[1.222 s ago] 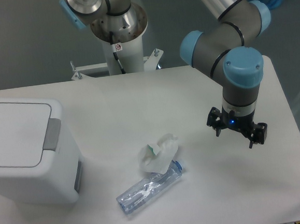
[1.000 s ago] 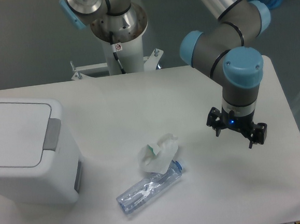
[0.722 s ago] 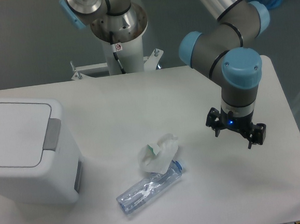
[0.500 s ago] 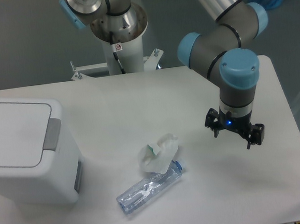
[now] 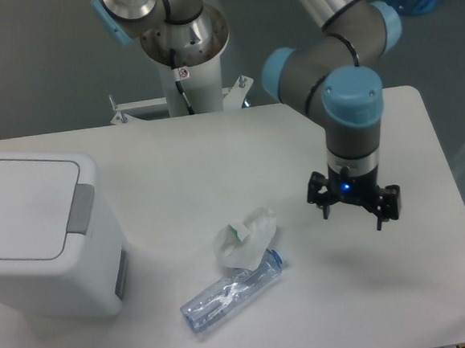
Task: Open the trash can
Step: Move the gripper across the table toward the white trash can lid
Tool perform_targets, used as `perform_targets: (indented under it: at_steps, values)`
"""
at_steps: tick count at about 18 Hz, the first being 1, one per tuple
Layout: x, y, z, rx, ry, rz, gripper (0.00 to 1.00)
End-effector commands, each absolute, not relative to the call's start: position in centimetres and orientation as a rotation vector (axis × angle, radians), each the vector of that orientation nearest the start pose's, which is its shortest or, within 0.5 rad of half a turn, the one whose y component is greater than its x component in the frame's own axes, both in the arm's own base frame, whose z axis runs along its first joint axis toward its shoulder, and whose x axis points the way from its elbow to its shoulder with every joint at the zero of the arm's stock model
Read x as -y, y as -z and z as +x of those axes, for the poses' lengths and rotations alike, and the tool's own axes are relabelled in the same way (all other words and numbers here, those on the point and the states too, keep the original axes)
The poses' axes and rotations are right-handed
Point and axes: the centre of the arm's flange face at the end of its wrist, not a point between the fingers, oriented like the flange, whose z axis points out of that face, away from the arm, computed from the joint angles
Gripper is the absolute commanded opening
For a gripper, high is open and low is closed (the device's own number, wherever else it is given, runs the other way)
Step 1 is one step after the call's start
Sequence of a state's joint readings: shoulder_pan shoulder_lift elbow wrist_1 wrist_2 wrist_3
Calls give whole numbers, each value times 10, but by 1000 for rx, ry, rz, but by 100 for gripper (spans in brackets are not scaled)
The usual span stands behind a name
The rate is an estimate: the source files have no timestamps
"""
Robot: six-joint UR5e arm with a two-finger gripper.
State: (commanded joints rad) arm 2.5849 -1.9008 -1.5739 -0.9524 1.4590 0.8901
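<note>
Far across from my gripper [image 5: 353, 210]: the trash can [image 5: 40, 237], well off toward the image's left edge, lid down.
Gripper: fingers spread, empty.
Push tab [image 5: 80, 209]: on the side facing me.

Trash can [image 5: 36, 238] cut off at left edge

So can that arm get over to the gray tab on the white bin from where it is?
Probably yes. The gripper hangs open and empty on the right; the gray tab faces it uncovered, and the bottle and crumpled wrapper lie low.
</note>
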Motion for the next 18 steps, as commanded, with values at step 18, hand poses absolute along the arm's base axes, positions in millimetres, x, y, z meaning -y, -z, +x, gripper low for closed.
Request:
perform_targets:
  at_steps: [18]
  values:
    - [-541, -492, -282, 410, 150, -2749, 100]
